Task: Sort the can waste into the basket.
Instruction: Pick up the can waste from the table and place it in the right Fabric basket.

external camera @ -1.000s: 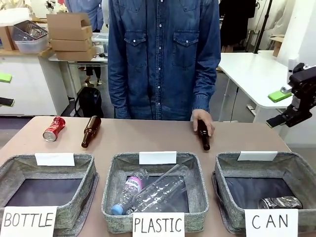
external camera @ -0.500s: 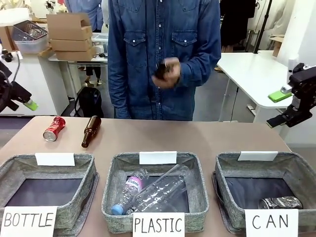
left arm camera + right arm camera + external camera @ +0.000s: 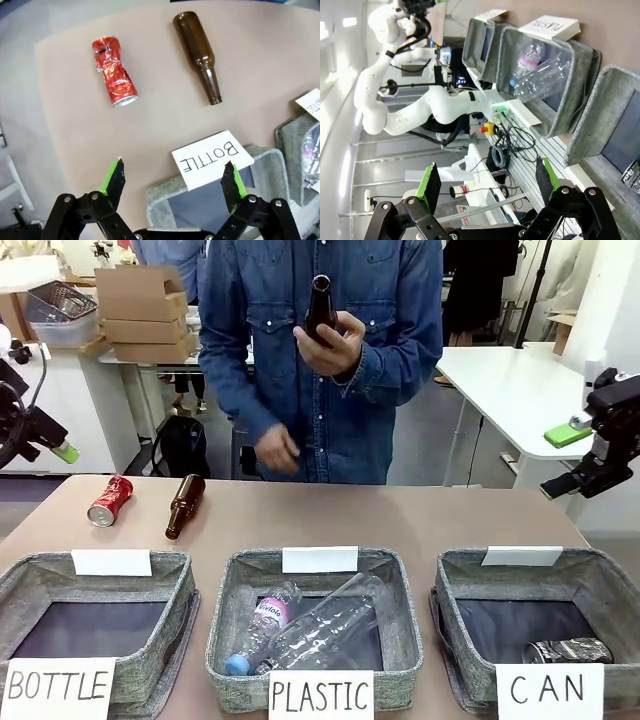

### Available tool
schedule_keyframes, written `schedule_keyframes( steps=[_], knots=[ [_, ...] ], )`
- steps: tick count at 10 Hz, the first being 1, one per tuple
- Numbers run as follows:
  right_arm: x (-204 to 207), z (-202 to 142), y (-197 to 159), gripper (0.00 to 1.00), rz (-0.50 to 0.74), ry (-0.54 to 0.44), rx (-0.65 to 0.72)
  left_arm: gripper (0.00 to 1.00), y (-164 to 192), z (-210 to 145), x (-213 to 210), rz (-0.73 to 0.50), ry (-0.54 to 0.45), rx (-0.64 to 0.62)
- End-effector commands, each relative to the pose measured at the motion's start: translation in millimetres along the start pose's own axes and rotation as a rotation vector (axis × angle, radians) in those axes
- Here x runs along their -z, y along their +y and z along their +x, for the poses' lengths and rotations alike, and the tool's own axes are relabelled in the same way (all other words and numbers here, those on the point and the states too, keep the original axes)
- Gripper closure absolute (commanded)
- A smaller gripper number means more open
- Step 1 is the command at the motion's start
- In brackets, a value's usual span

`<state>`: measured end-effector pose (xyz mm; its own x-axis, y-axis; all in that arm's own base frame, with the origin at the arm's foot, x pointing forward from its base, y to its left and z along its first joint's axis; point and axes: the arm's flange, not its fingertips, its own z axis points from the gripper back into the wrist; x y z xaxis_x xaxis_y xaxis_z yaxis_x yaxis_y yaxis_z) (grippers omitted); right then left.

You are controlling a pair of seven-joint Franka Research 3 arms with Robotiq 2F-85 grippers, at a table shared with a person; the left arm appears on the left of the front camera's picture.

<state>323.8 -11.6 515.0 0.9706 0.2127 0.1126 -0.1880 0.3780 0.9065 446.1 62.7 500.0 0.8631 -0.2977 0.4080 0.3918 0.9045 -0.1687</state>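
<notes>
Standing behind a brown table (image 3: 320, 520), a person (image 3: 390, 400) in a denim shirt holds up a brown glass bottle (image 3: 320, 312) in one hand (image 3: 335, 345). At the near right sits the grey basket (image 3: 600, 585) labelled CAN, with a dark can (image 3: 568, 650) lying in its front corner. The left gripper (image 3: 173, 165) hangs raised at the table's left side, jaws spread wide and empty. The right gripper (image 3: 486, 165) hangs off the right edge, equally wide and empty. A dented red can (image 3: 109, 500) lies on the table at the far left, near a second brown bottle (image 3: 184, 505).
</notes>
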Motion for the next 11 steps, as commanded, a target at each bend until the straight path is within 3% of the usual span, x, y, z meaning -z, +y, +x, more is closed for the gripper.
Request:
schedule_keyframes(
  steps=[1,5,7,9,11],
  knots=[
    [-4,-2,-1,0.0,-0.008,0.013,-0.018,0.0,13,9,-6,-0.078,-0.032,0.01],
    [-4,-2,-1,0.0,-0.008,0.013,-0.018,0.0,55,78,61,-0.183,0.093,-0.144],
    [-4,-2,-1,0.0,-0.008,0.013,-0.018,0.0,57,96,89,-0.267,0.126,-0.154],
    [-4,-2,-1,0.0,-0.008,0.013,-0.018,0.0,76,91,66,-0.308,0.142,-0.175],
    [-4,-2,-1,0.0,-0.008,0.013,-0.018,0.0,114,37,-16,-0.327,0.151,-0.189]
  ],
)
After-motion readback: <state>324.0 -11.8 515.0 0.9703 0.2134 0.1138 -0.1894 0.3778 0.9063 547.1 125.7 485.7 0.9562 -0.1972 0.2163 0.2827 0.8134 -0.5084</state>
